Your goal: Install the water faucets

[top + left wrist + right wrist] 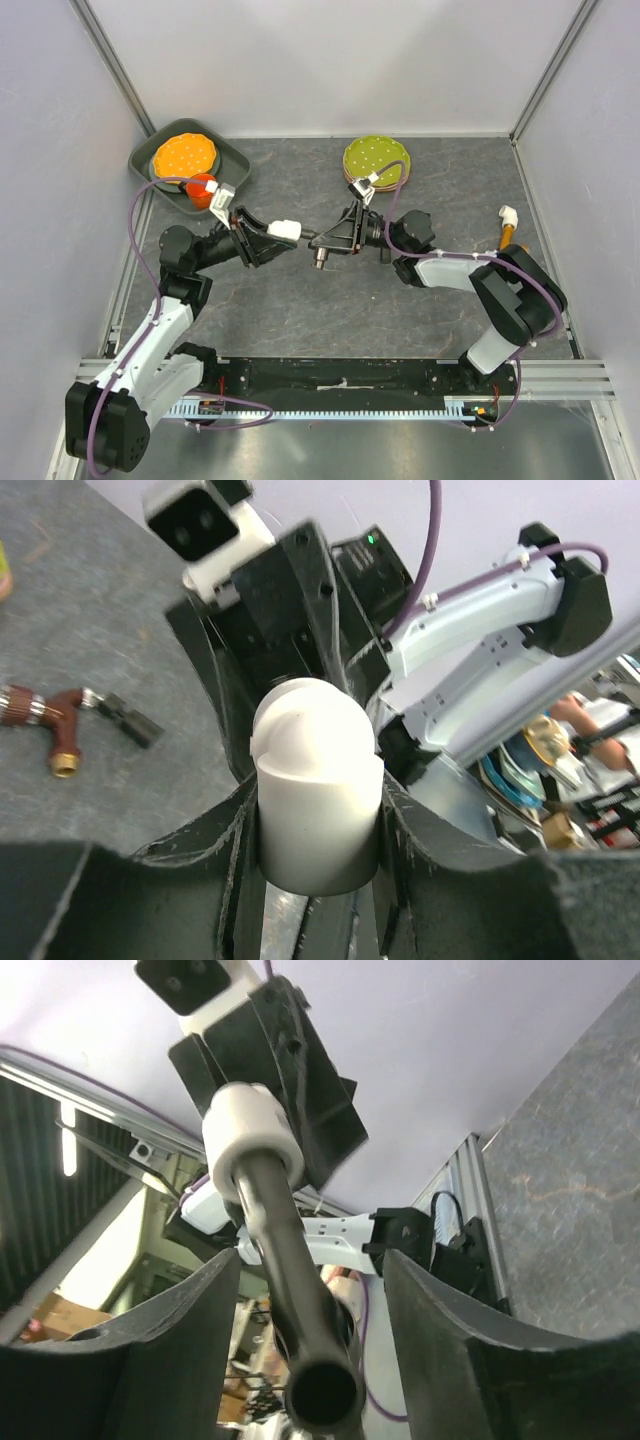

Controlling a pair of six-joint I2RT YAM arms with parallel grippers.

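Observation:
My left gripper [272,232] is shut on a white elbow fitting [285,229], held above the middle of the table; in the left wrist view the fitting [315,780] sits clamped between both fingers. A dark grey tap [320,255] runs from that fitting toward my right gripper [330,240]. In the right wrist view the grey tube [290,1280] enters the white fitting [252,1140] and passes between my right fingers [170,1350] with a gap on each side. A reddish-brown tap [45,715] lies on the table.
Green dotted plates [375,160] stand at the back centre. A dark tray [235,160] at the back left holds an orange plate and an orange cup [200,190]. A second white elbow on a brownish pipe [508,222] lies at the right.

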